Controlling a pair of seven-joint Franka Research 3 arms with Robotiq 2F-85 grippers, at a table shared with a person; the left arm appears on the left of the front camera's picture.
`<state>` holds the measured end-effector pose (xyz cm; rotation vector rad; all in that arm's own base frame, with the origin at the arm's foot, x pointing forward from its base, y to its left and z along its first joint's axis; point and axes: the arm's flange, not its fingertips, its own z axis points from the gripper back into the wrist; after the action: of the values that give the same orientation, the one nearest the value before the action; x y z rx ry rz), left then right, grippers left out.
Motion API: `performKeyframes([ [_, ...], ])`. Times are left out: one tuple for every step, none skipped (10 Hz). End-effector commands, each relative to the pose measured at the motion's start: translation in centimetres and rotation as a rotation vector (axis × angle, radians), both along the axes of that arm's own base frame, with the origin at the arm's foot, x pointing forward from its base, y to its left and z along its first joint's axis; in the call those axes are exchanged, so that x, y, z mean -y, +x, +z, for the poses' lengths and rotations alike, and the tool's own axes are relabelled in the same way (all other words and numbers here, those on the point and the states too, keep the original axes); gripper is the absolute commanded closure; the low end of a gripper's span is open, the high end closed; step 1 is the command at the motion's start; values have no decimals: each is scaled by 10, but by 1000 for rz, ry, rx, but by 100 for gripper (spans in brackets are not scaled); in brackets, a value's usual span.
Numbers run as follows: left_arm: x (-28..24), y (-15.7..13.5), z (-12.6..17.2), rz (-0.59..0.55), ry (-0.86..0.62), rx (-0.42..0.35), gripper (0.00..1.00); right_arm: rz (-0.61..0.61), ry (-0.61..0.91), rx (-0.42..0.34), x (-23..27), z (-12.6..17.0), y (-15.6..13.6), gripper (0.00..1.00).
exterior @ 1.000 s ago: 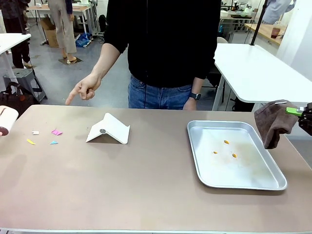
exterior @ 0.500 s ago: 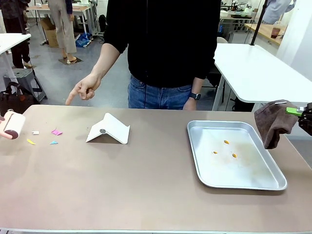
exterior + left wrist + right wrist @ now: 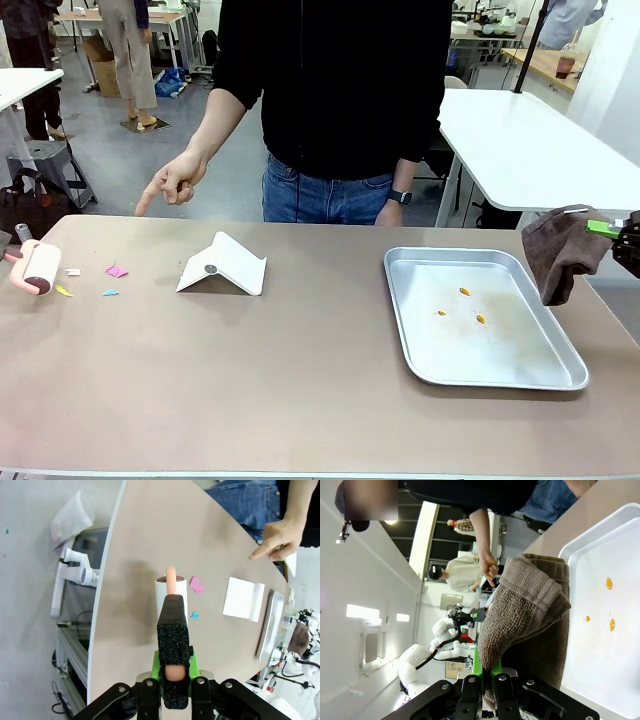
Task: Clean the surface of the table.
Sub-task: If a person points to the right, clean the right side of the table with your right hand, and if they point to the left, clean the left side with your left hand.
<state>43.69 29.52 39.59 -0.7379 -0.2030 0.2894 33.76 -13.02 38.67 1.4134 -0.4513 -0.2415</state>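
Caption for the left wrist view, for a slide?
Left gripper shut on a lint roller near coloured scraps on the table; a person's hand points.

The front camera looks across the table point(image 3: 300, 390) toward the person point(image 3: 340, 90), from slightly above. The left wrist camera looks down, close over the lint roller point(image 3: 172, 587). The right wrist camera, rolled sideways, hugs the towel point(image 3: 525, 605). All share the tray point(image 3: 500, 350).
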Motion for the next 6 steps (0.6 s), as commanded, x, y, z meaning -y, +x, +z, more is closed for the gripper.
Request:
performKeyframes([
  [9,-12,0,-40,16,-10,100,6,10,7,0,2,-1,100],
  [14,-16,-2,-94,27,7,100,6,10,7,0,2,-1,100],
  [15,-18,-5,-117,45,56,100,6,10,7,0,2,-1,100],
  [18,-20,-8,-129,59,85,100,6,10,7,0,2,-1,100],
  [19,-21,-12,-126,67,106,100,6,10,7,0,2,-1,100],
  [20,-21,-16,-103,76,113,100,6,10,7,0,2,-1,100],
])
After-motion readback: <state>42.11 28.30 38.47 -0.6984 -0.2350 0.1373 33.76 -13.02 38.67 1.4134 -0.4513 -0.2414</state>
